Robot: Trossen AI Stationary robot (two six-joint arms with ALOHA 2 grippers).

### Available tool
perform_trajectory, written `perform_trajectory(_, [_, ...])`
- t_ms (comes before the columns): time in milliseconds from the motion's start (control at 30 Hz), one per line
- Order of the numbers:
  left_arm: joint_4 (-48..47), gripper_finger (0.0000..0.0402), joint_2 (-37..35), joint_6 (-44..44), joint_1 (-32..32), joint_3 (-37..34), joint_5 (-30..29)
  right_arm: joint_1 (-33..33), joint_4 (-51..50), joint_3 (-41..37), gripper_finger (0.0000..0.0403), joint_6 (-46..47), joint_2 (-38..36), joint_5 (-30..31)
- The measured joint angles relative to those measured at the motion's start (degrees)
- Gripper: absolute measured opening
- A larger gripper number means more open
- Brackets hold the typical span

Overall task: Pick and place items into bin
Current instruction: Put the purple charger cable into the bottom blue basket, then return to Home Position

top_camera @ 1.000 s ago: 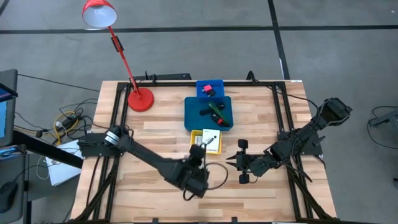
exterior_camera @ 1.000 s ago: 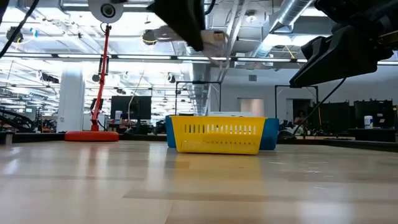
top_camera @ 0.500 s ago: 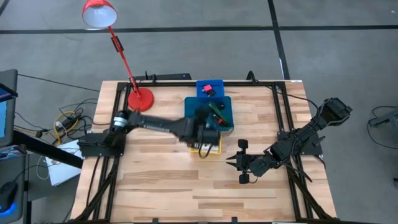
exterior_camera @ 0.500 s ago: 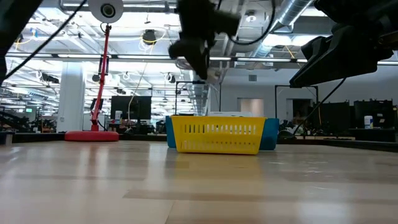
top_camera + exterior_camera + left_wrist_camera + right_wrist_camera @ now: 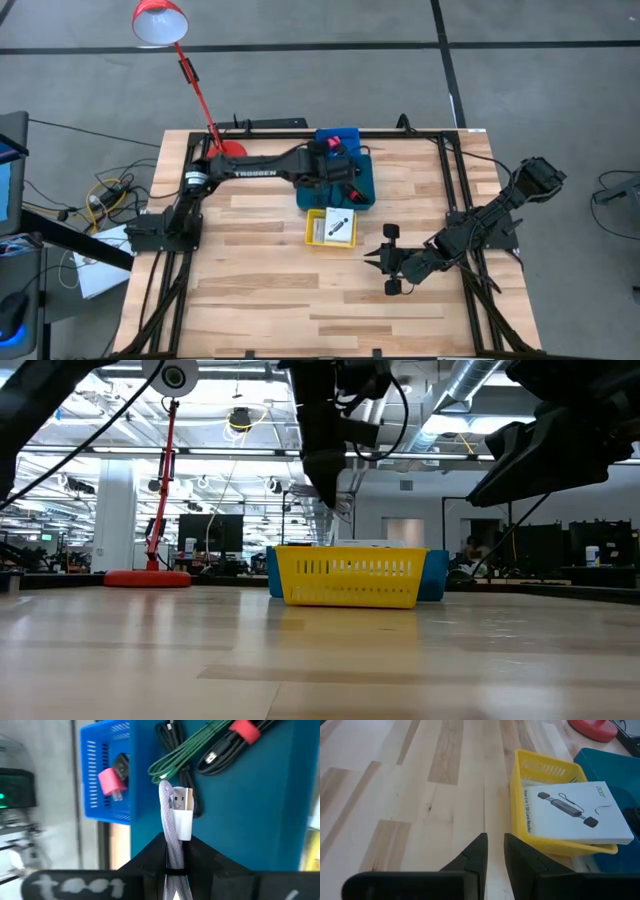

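Note:
My left gripper [image 5: 335, 178] hovers over the teal tray [image 5: 366, 196] at the table's far middle, shut on a pale grey braided cable [image 5: 169, 815] with a white USB plug [image 5: 183, 817]. In the tray lie a green-and-black cable [image 5: 185, 750] and a black cable [image 5: 235, 742] with a red tie. A pink-red piece [image 5: 111, 782] sits in the small blue basket [image 5: 340, 134] behind the tray. A white printed card box [image 5: 338, 226] lies in the yellow basket [image 5: 314, 232]. My right gripper [image 5: 368, 262] waits at the near right, slightly open, touching nothing. My left gripper [image 5: 175, 862] pinches the grey braided cable between its two fingers just behind the white plug [image 5: 173, 851], with the fingers along the cable. The plug end sticks out past the fingertips. The fingers point down from above, and the cable is lifted clear over the teal tray.
A red desk lamp stands at the far left with its base [image 5: 148, 578] on the table and its head [image 5: 160, 22] beyond the far edge. Black frame rails [image 5: 455, 170] run along the table's sides. Bare wood [image 5: 250, 290] spreads across the near half.
My left gripper has travelled from the near middle of the table toward the far edge, passing over the yellow basket, and now hangs above the teal tray. The grey cable went with it, lifted clear of the table.

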Motion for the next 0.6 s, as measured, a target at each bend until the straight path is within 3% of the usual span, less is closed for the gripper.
perform_trajectory(100, [0.3, 0.0047, 0.1, 0.0, 0.5, 0.0, 2.1, 0.0, -0.1, 0.0, 0.0059, 0.0, 0.0, 0.0])
perform_trajectory(300, [0.2, 0.0057, 2.0, 0.3, 0.5, 0.0, 0.1, 0.0, -0.3, 0.0, 0.0059, 0.0, 0.0, 0.0])
perform_trajectory(600, [-1.6, 0.0126, 5.0, 0.5, 0.5, -0.4, -2.8, 0.0, -0.5, -0.4, 0.0059, 0.0, 0.0, 0.2])
